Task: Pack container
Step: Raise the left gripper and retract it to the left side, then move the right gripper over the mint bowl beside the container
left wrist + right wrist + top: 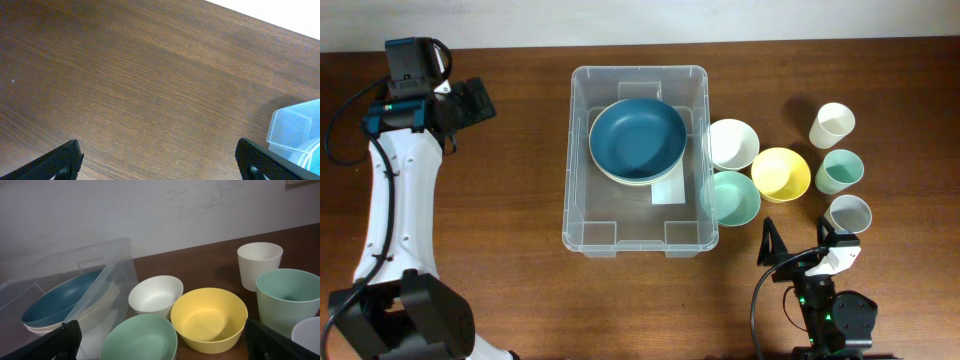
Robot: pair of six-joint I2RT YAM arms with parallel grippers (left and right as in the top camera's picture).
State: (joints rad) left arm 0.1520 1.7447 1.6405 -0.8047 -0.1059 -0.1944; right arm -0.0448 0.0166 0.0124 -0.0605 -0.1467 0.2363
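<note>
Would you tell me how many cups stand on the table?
3, in a column: white cup at the back, green cup midway, grey cup in front. None seem hidden.

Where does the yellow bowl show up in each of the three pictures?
Overhead: yellow bowl right of centre, to the right of the clear container.
Left wrist: not in it; only the container's corner at the right edge.
Right wrist: bottom centre, container to its left.
Shared landmark: the container.
</note>
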